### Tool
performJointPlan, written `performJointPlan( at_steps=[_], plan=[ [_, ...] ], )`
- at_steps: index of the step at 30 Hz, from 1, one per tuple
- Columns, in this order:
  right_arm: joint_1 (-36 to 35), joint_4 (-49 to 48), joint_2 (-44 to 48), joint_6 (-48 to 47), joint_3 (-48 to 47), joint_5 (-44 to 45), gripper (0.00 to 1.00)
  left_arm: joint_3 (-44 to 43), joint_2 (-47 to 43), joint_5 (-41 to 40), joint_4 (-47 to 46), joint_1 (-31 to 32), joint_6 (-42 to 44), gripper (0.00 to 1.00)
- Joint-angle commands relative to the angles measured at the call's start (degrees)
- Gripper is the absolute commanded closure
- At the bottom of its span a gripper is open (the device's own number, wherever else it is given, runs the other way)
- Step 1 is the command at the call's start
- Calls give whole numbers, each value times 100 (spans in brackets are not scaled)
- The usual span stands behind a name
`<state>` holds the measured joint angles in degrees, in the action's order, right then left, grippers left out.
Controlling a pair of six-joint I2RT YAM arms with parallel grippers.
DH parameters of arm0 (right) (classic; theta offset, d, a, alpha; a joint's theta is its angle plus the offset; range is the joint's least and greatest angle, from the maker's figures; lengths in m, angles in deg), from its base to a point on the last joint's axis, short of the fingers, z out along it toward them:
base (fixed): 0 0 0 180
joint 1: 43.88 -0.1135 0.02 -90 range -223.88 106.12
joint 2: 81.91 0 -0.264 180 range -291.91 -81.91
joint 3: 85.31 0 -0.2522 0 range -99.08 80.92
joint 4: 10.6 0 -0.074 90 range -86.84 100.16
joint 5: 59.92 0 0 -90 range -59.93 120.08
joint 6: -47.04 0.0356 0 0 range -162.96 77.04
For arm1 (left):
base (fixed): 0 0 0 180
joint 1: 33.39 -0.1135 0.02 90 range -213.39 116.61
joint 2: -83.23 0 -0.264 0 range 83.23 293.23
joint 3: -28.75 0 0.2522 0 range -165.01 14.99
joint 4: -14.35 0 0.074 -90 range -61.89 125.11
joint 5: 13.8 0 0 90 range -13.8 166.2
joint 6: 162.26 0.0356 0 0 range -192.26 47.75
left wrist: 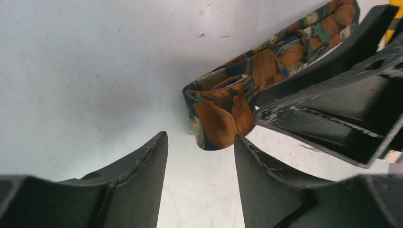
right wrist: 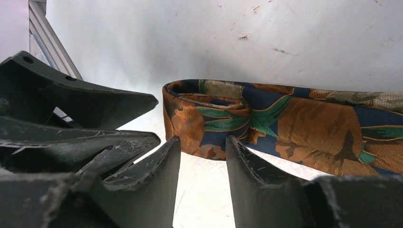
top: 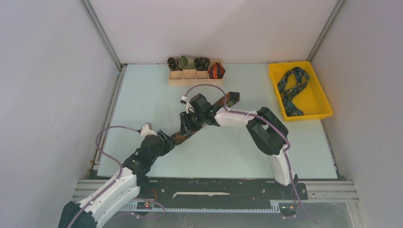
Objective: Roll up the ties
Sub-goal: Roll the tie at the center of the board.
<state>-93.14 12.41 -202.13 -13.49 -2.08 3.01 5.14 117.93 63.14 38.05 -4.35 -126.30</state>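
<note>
Fingers of left gripper and right gripper stand apart, empty, facing the folded end of the brown-orange-green tie lying on the table. Rolling appears barely begun; next, pinch the fold and wind it along the strip.

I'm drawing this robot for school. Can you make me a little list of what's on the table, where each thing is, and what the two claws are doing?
Brown-orange tie: lies slantwise on the table, mostly unrolled, near end curled over
Left gripper: open, at the curled end, not holding it
Right gripper: open, close to the same end
Wooden tray: at the back, holding four rolled ties
Yellow bin: back right, with one navy-teal tie loose inside
</note>
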Motion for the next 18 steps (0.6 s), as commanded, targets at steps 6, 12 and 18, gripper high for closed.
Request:
performJointPlan(
  at_steps=[6,12,18],
  plan=[
    [65,-62,-147,-65,-258,-148,58,233,307,327,-950,-211,11,41],
    [86,-55,-163,-60,-278,-201,59,255,538,457,-1317,-249,9,39],
    [94,-42,-210,-47,-317,-234,59,247,427,526,-1321,-274,-36,37]
  ],
)
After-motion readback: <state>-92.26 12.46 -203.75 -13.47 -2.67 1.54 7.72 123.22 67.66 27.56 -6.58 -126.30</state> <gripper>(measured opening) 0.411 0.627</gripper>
